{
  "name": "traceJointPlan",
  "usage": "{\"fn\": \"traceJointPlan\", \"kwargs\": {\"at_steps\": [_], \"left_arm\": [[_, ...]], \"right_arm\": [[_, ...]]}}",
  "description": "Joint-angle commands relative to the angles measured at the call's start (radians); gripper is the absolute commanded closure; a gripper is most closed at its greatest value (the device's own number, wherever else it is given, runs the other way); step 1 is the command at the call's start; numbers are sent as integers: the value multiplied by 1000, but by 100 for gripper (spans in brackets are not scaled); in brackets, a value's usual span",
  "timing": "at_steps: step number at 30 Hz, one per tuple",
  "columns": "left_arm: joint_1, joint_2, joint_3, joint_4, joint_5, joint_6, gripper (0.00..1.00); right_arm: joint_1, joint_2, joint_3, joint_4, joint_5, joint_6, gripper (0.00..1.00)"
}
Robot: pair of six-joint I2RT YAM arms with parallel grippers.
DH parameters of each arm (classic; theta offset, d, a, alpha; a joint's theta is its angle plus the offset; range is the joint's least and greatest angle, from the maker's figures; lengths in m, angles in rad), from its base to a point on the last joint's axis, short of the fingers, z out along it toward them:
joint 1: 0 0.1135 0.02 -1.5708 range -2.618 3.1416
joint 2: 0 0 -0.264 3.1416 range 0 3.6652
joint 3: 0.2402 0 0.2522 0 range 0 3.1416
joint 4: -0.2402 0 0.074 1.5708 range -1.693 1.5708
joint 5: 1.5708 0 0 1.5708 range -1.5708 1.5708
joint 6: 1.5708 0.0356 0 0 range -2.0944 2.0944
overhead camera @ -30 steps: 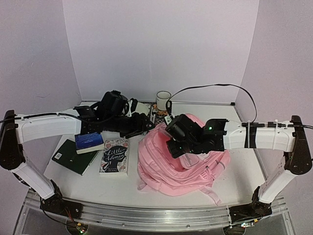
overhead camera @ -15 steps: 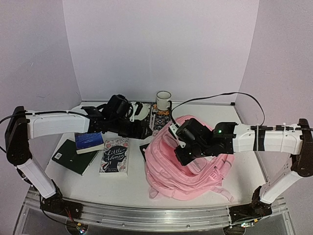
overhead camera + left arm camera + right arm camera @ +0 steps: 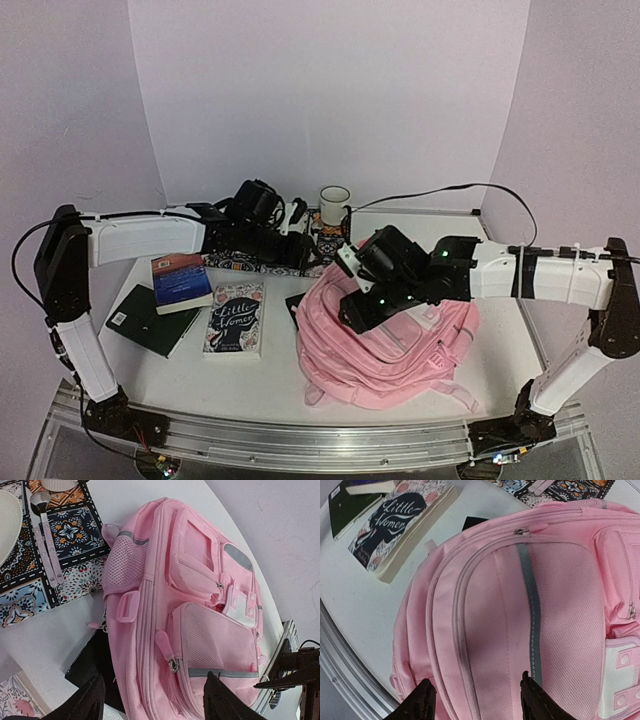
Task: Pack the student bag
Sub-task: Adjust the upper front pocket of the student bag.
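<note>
The student bag (image 3: 400, 345) is a big pink backpack lying flat at the centre right of the table, front pockets up. My right gripper (image 3: 355, 312) hovers over its left part, open, with only pink fabric between its fingers (image 3: 477, 696). My left gripper (image 3: 305, 255) reaches in from the left at the bag's far left edge. In the left wrist view it is open (image 3: 155, 700) above the bag (image 3: 200, 605), a pink zip pull (image 3: 167, 650) lying between its fingers. The bag (image 3: 530, 605) fills the right wrist view, its zips shut.
A "Little Women" book (image 3: 235, 318) lies left of the bag, then a blue-and-red book (image 3: 180, 282) and a dark green one (image 3: 145, 320). A flat black item (image 3: 95, 665) pokes out from under the bag. A patterned placemat (image 3: 50, 555), spoon (image 3: 47, 535) and mug (image 3: 334, 205) sit behind.
</note>
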Motion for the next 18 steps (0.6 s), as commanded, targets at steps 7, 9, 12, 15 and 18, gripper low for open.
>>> {"fn": "traceJointPlan", "kwargs": {"at_steps": [7, 9, 12, 15, 18], "left_arm": [[2, 120, 108, 12, 138, -39, 46], [3, 138, 112, 12, 159, -44, 47], [0, 163, 119, 11, 204, -55, 50], [-7, 187, 129, 11, 227, -67, 54], [-14, 210, 141, 11, 240, -75, 58]], "right_arm": [[-140, 41, 47, 13, 61, 39, 38], [-148, 60, 36, 29, 72, 45, 37], [-160, 83, 11, 50, 91, 58, 36], [-165, 98, -14, 81, 103, 63, 36], [-166, 121, -29, 106, 93, 61, 36]]}}
